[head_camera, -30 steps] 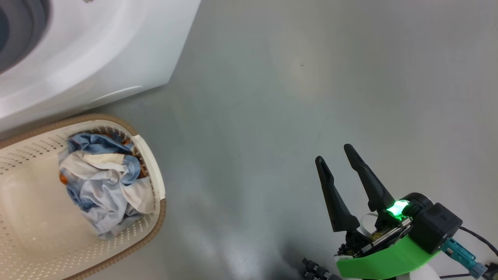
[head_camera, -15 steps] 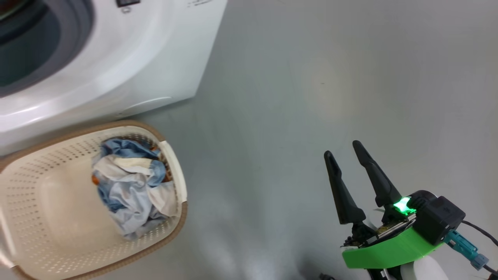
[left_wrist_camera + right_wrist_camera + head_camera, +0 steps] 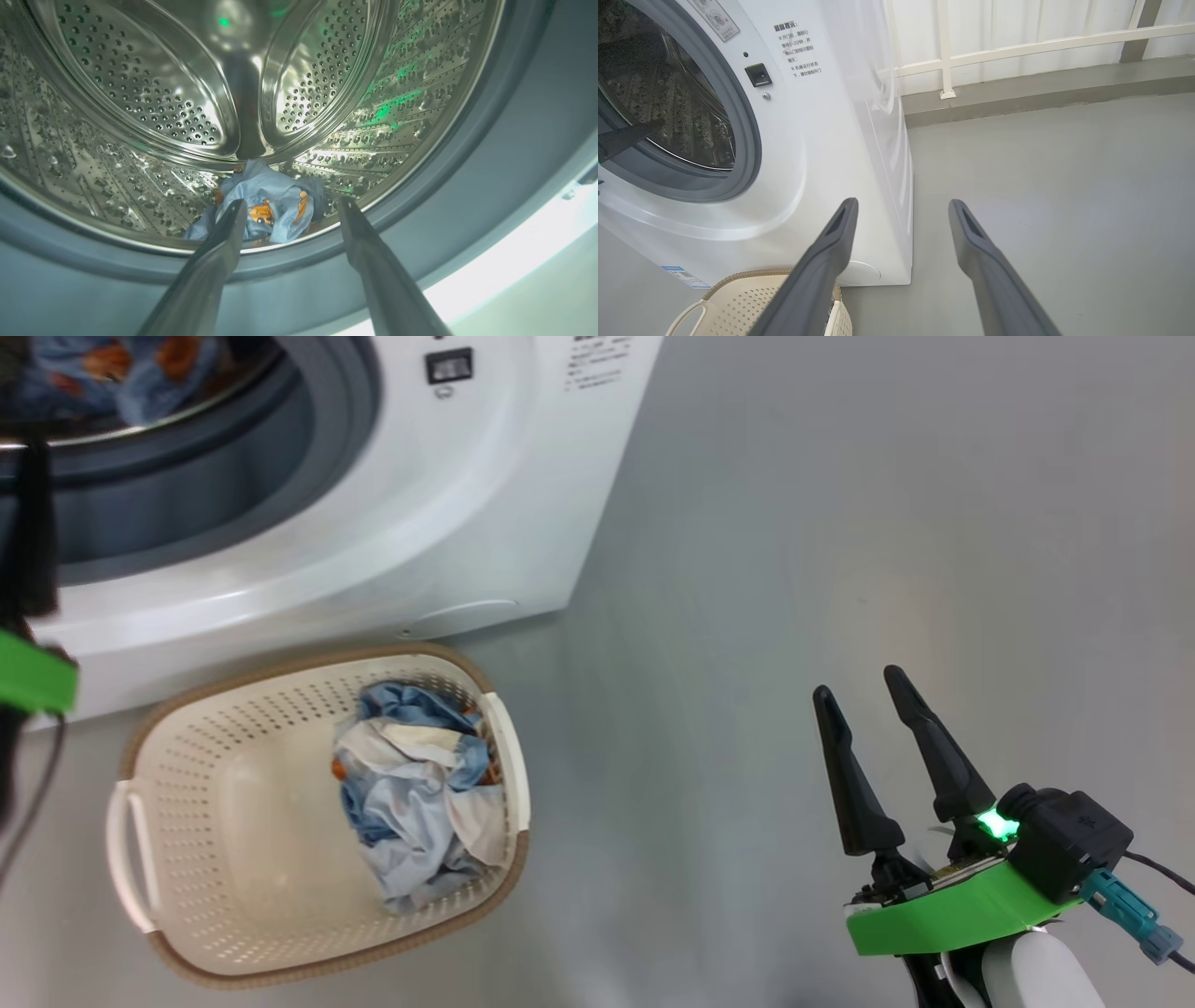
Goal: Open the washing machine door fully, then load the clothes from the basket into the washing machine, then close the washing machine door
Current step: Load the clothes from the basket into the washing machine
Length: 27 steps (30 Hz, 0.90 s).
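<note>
The white washing machine [image 3: 448, 523] stands with its drum opening bare; the washing machine door is out of view. My left gripper [image 3: 290, 205] is open at the drum's mouth, over the grey gasket [image 3: 490, 154]. Just beyond its fingertips a light blue garment with orange prints [image 3: 275, 205] lies on the drum floor, also seen from above [image 3: 121, 369]. More clothes [image 3: 420, 803] are bunched at the right end of the cream basket [image 3: 215, 840] on the floor before the machine. My right gripper [image 3: 859, 686] hangs open and empty over the floor, far right of the basket.
My left arm's green mount [image 3: 33, 674] and a dark finger [image 3: 37, 523] show at the left edge. Grey floor [image 3: 794, 523] spreads to the right of the machine. A white railing [image 3: 1017, 46] and a low kerb run behind it.
The head camera has swung, so machine and basket sit further right and the drum opening and left arm come into view. My left jaws have widened. The right gripper keeps its pose.
</note>
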Available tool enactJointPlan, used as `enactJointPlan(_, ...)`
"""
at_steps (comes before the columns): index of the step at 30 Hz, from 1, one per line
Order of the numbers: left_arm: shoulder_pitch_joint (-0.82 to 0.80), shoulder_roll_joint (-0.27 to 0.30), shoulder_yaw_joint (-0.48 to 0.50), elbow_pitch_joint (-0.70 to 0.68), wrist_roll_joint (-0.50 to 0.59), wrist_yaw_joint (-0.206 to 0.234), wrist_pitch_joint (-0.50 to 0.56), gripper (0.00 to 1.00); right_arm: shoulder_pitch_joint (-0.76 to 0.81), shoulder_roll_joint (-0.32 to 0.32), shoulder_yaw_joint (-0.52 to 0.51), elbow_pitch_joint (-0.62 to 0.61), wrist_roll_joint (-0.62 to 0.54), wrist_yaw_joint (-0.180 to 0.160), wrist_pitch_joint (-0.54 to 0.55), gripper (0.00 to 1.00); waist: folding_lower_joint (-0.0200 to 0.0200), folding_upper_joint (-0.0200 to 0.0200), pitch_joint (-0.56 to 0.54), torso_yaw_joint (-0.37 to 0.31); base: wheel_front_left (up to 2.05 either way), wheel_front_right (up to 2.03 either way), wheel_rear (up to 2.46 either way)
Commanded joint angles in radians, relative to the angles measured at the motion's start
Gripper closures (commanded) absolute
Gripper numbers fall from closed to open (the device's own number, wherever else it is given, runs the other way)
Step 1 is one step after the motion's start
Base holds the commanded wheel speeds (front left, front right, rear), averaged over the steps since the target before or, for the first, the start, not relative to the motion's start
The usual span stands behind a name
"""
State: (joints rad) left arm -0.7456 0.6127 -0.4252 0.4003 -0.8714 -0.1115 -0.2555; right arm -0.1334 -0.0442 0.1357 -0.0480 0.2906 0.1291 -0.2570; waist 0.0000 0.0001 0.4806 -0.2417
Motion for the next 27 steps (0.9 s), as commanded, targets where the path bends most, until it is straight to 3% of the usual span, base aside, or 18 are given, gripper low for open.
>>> enactJointPlan(1,0.047,0.038,0.068,-0.048,0.016,-0.002,-0.006,0.00,-0.010,-0.006,0.013,-0.015,-0.013,0.002,-0.005,0.00,0.0000,-0.0001,-0.042,0.040,0.00,0.00,0.00)
enactJointPlan(6,0.200,0.009,0.175,-0.133,0.054,-0.007,-0.006,0.00,-0.014,-0.006,0.009,-0.003,-0.024,0.002,-0.005,0.00,0.0000,-0.0001,-0.073,0.059,0.00,0.00,0.00)
enactJointPlan(13,0.403,-0.080,0.325,-0.243,0.142,-0.013,-0.006,0.00,-0.007,-0.006,0.001,0.021,-0.031,0.002,-0.005,0.00,0.0000,-0.0001,-0.123,0.078,0.00,0.00,0.00)
enactJointPlan(27,0.596,-0.204,0.393,-0.322,0.231,-0.019,-0.006,0.00,0.005,-0.006,-0.035,0.084,-0.044,0.002,-0.005,0.00,0.0000,-0.0001,-0.251,0.131,0.00,0.00,0.00)
